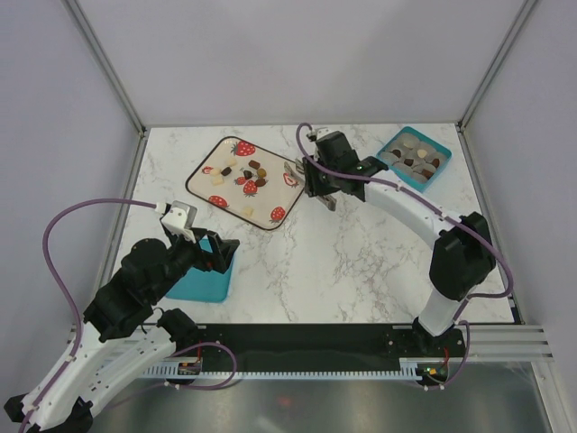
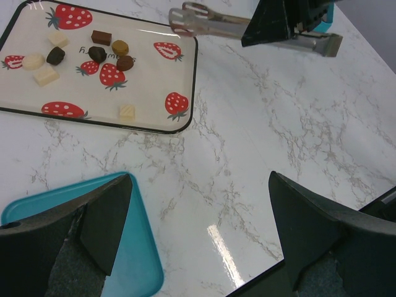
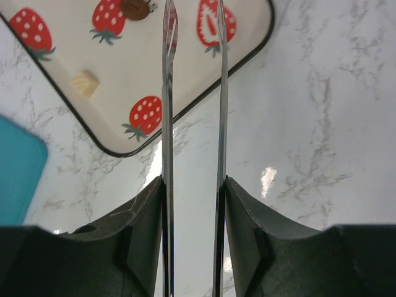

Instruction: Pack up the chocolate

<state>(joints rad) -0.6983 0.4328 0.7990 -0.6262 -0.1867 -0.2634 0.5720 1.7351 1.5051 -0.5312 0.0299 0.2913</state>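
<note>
1. Marble table (image 1: pixel 343 262) carries one printed tray (image 2: pixel 154 77), two teal containers and one pair of tongs (image 3: pixel 166 111).
2. Seven strawberry prints (image 2: pixel 112 75) show on the tray in the left wrist view; the tray's left end is cropped there.
3. Chocolate pieces (image 2: pixel 97 53) on the tray, same view: nine counted. Four are cream-white and five are brown to dark. Eight lie in the middle and left part; one cream square sits alone near the near rim.
4. Far teal box (image 1: pixel 439 171), far right of the table, holds several more pieces, brown and cream, too small to count.
5. Near teal container (image 1: pixel 206 287), near left; its inside cannot be seen.
6. Left gripper (image 2: pixel 204 229): fingers spread wide with nothing between them, above a corner of the near teal container.
7. Right gripper (image 3: pixel 193 198): clamped on the tongs. The two blades stand a narrow gap apart, with nothing between them where visible. Their tips are over the tray's right corner; contact cannot be told.
</note>
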